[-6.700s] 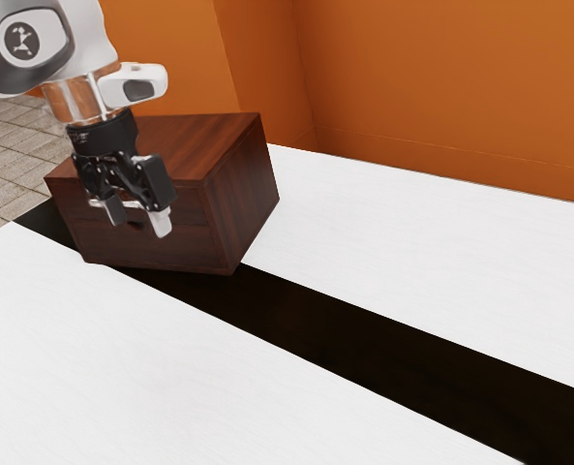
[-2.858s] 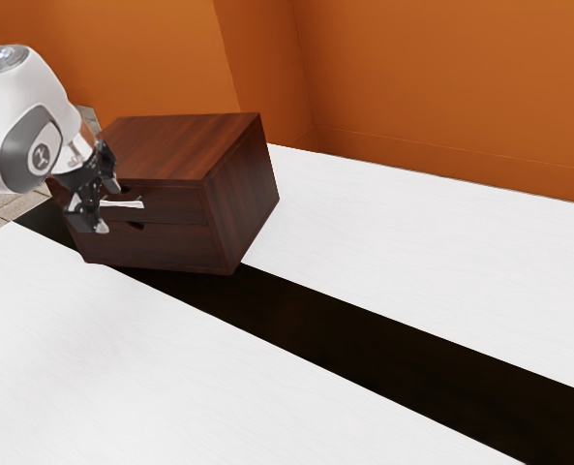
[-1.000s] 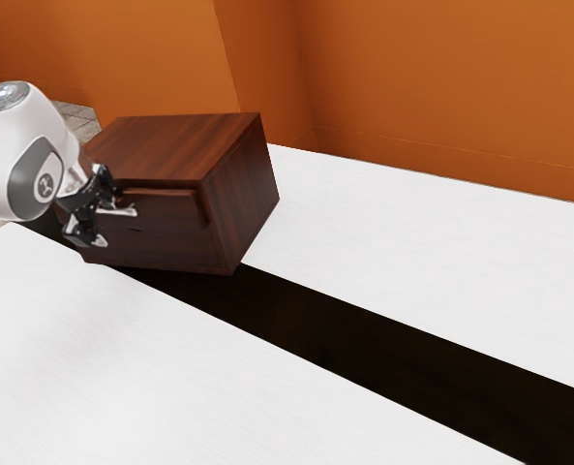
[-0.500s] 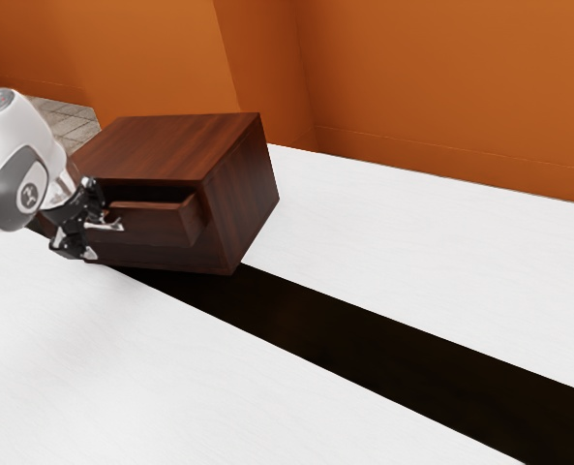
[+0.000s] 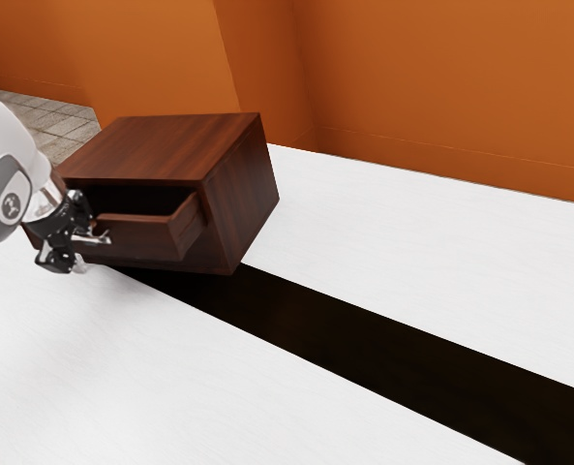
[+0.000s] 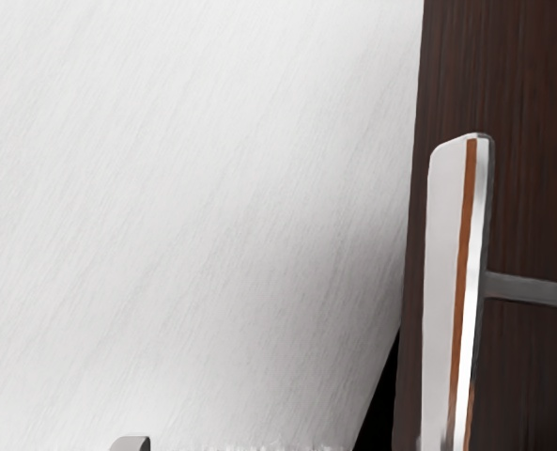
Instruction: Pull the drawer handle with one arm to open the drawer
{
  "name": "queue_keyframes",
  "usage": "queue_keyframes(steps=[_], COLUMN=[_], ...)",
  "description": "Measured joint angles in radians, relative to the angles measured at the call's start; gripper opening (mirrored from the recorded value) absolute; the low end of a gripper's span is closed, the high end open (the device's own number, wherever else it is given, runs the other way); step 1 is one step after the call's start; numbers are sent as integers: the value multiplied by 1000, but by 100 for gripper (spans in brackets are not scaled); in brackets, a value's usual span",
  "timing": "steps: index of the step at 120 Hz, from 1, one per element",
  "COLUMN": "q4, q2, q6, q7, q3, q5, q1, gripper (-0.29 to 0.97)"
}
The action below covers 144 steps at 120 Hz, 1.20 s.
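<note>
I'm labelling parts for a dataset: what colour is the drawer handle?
The drawer handle is shiny silver metal with an orange-brown stripe reflected along it. It shows best in the wrist view.

Sim indoor room, home-like: orange walls (image 5: 441,77), tiled floor (image 5: 46,112), white table (image 5: 412,242) w/ wooden cabinet (image 5: 180,145)

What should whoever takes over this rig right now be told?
Gripper: at the upper drawer's handle, at the exterior view's left; I cannot tell whether it is clamped on it.
Things: the dark wooden cabinet stands on the white table; its upper drawer is partly out of the cabinet front.
Done: drawer opened part way.
Left: probably keep pulling straight out along the drawer's line if more opening is wanted, then let go and back off.
</note>
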Motion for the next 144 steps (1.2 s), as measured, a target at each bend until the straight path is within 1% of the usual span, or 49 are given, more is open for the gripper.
queue_keyframes(steps=[29, 61, 108, 144], q4=[-49, -89, -53, -6], q2=[-50, -89, -75, -65], q6=[-24, -35, -120, -211], q7=[-2, -3, -17, -33], q3=[20, 38, 35, 28], q5=[-18, -17, -17, -35], q1=[-10, -22, -21, -9], gripper=[30, 29, 29, 29])
